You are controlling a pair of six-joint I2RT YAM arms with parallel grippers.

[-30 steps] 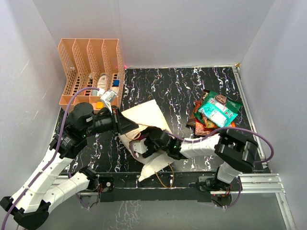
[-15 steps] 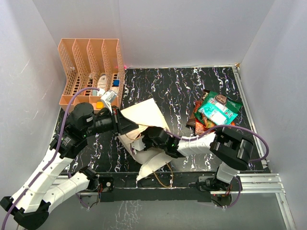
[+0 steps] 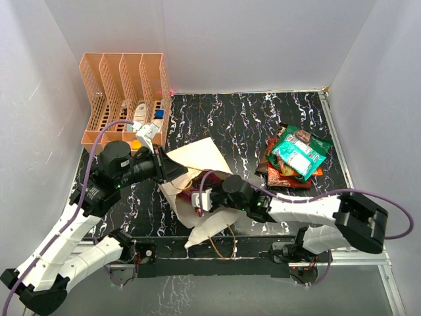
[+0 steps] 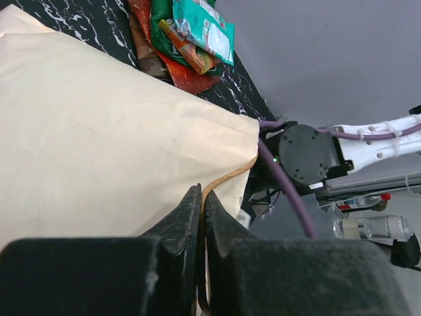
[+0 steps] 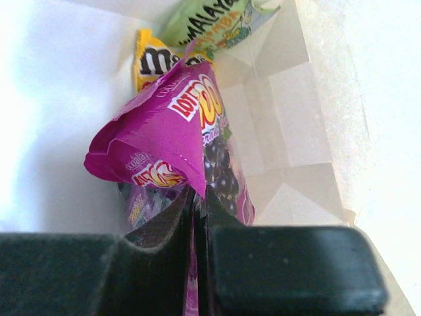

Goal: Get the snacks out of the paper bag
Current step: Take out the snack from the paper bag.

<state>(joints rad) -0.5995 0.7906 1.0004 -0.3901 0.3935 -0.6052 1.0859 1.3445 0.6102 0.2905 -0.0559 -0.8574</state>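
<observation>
Well, the right gripper (image 5: 195, 197) is pinched shut on a purple packet (image 5: 171, 131) inside the bag (image 3: 197, 157), at the table's (image 3: 250, 118) 6 o'clock. A yellow packet (image 5: 152, 62) and a green packet (image 5: 210, 20) lie beyond it, toward 9. The left gripper (image 4: 202, 197) is clamped on the bag's cord handle (image 4: 227, 179). Other snacks (image 3: 294, 157) are piled at 3 o'clock.

Left arm (image 3: 62, 240): white plastic shells on the long links, fat black round housings at the joints. A purple cable (image 3: 88, 155) loops along it.

Right arm (image 3: 302, 209): same build, with a white link, a chunky black elbow block and a second purple cable (image 3: 368, 191) arcing out wide. There is a small green light (image 4: 272, 160) on its black round wrist joint.

A white block sits on each wrist. Both bases are black, with thin red wires showing.

Left tool (image 4: 202, 194) and right tool (image 5: 195, 197): matte black wedge-shaped fingers tapering to thin tips, slightly grainy finish.
</observation>
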